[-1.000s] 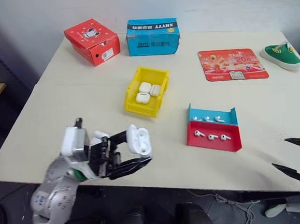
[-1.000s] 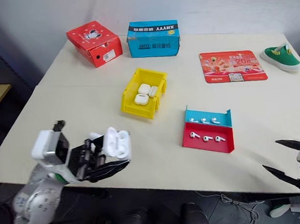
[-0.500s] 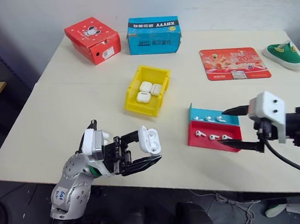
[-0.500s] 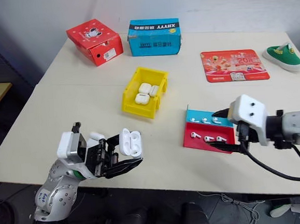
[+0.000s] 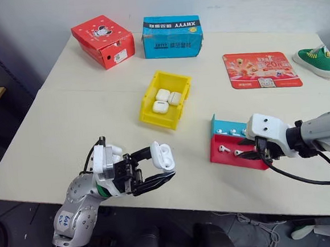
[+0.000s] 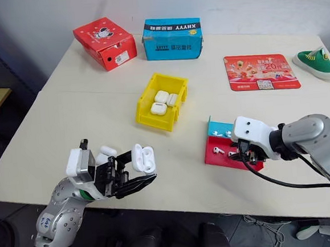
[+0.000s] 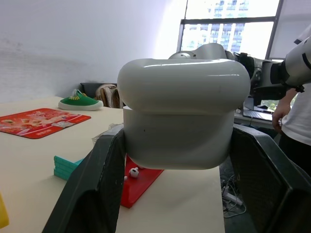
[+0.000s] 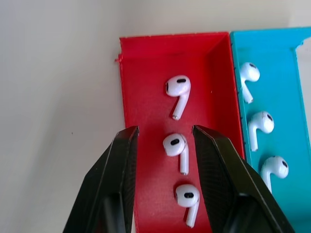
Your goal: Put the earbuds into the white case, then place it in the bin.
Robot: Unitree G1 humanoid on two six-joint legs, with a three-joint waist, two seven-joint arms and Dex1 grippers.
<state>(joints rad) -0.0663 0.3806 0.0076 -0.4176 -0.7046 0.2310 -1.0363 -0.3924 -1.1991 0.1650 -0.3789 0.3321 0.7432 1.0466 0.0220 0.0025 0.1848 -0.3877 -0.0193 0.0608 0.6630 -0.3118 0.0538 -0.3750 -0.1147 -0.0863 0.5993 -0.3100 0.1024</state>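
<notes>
Earbuds [image 8: 176, 145], tiny glossy white plastic pieces with short stems, lie in a shallow red-and-blue plastic tray [image 5: 220, 154] near the front right of the cream tabletop [image 5: 84, 112]: three in the red half, three in the blue half. The right gripper [image 8: 165, 138] hangs over the red half with its black fingers [image 8: 124, 160] parted on either side of the middle earbud, not touching it.

To the left, near the front edge, the left gripper [image 5: 151, 170] is clamped on a small glossy white rounded earbud case [image 5: 162, 157], held above the tabletop with its hinged lid open. Farther back, a small bright yellow rectangular plastic bin [image 5: 179, 116] stands between the two arms, with three more white cases [image 5: 167, 98] inside it.

Along the far edge stand a red cardboard box [image 5: 102, 41] bearing a cartoon print and a white barcode label, and a blue cardboard box [image 5: 172, 37] printed "XHVYY" upside down. To their right lies a red printed mat [image 5: 261, 69] with a large "20" among characters too small to read, and beside it a green and white shoe [image 5: 317, 62].
</notes>
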